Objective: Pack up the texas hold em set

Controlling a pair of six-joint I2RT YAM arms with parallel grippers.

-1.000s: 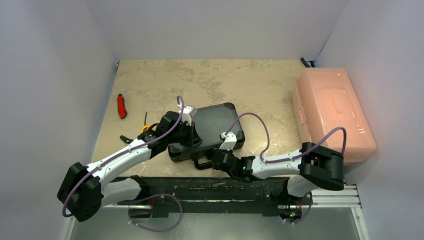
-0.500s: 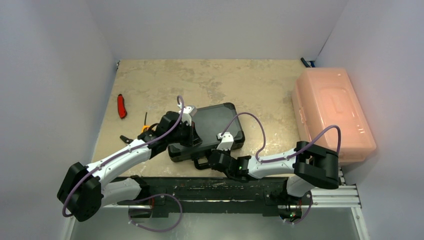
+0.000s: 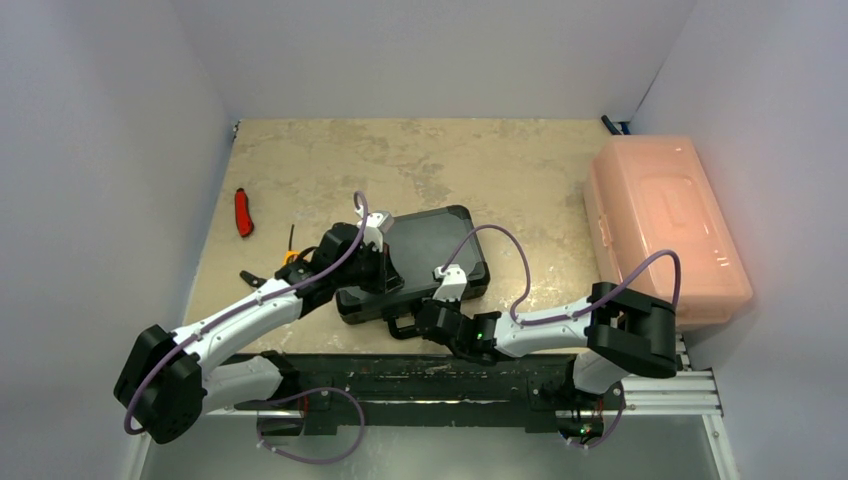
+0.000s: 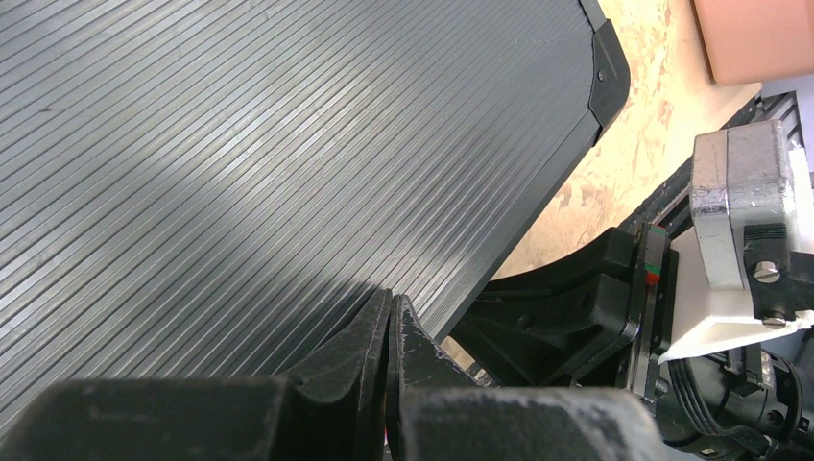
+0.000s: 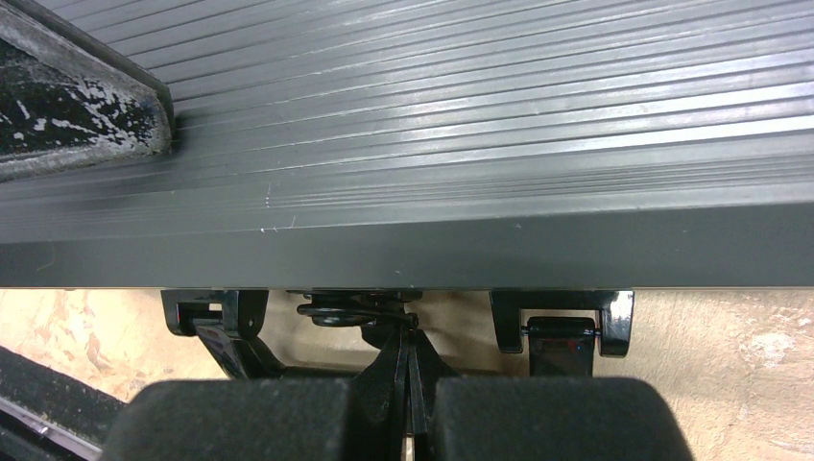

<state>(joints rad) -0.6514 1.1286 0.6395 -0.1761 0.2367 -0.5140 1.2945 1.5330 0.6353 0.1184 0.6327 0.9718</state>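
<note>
The texas hold em set shows only as its black ribbed case (image 3: 432, 245), lying closed in the middle of the table. My left gripper (image 3: 386, 283) is shut, and its tips (image 4: 391, 309) rest on the lid (image 4: 240, 144) near the front edge. My right gripper (image 3: 420, 314) is also shut and sits low against the case's front side. Its tips (image 5: 411, 334) are at a small black ring under the lid rim (image 5: 432, 240), between the two mounts of the case's handle. Whether they touch the ring I cannot tell.
A translucent pink bin (image 3: 665, 225) stands closed at the right edge. A red-handled tool (image 3: 243, 212), a thin black tool (image 3: 292, 238) and an orange-and-black tool (image 3: 268, 270) lie left of the case. The black base rail (image 3: 430, 375) runs along the near edge.
My right gripper slid a little to the left along the case's front side, then stopped. The left arm and the case have not moved.
</note>
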